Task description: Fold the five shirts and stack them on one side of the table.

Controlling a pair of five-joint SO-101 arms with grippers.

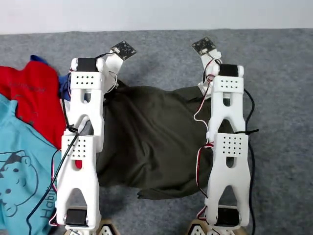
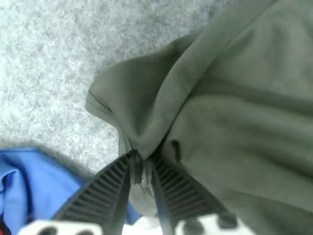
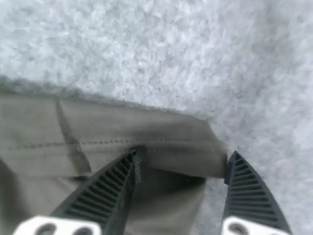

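our left claw (image 2: 142, 169) is pinched on a fold of the olive shirt (image 1: 151, 137). our right claw (image 3: 183, 157) stands wide astride its hem corner, likely to lift both corners for folding. the shirt lies mid-bench (image 1: 283, 73). we count four: it, a red shirt (image 1: 32, 98), a teal shirt (image 1: 19, 161) and a blue shirt (image 2: 29, 181) by the left edge.

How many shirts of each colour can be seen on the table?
Olive shirt: 1
Red shirt: 1
Teal shirt: 1
Blue shirt: 1
Total: 4
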